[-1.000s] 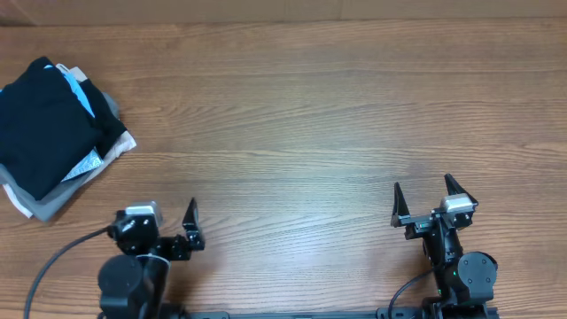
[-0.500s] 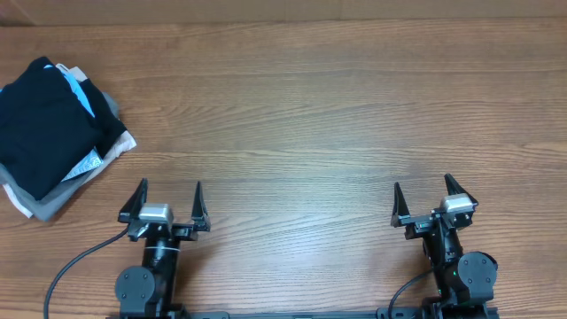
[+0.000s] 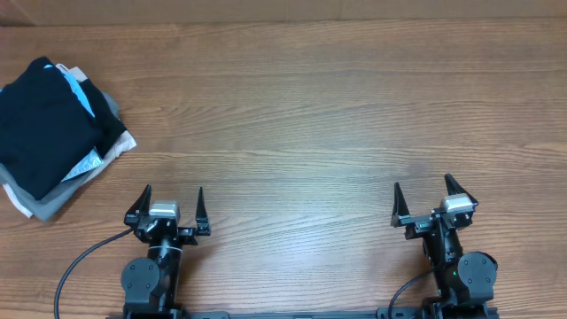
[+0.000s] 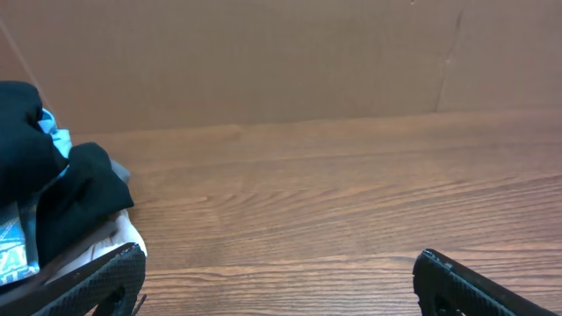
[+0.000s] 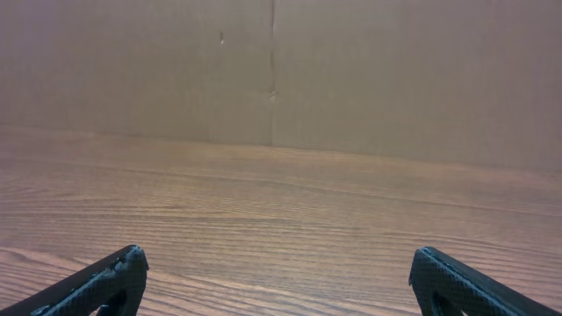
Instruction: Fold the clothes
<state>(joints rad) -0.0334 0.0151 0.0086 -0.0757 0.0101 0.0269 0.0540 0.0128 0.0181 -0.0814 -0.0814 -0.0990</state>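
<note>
Wood-grain table (image 3: pixel 310 115) is seen spread across the overhead view. Dark and pale clothes (image 3: pixel 53 124) are heaped in a loose pile at its far left side. The left gripper (image 3: pixel 173 190) and right gripper (image 3: pixel 423 184) are parked along the near edge, well apart from the pile, each with jaws held wide apart.

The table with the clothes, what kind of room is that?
Probably a robot test bench, not a home: left gripper and right gripper at a wood table, cardboard wall behind.
</note>
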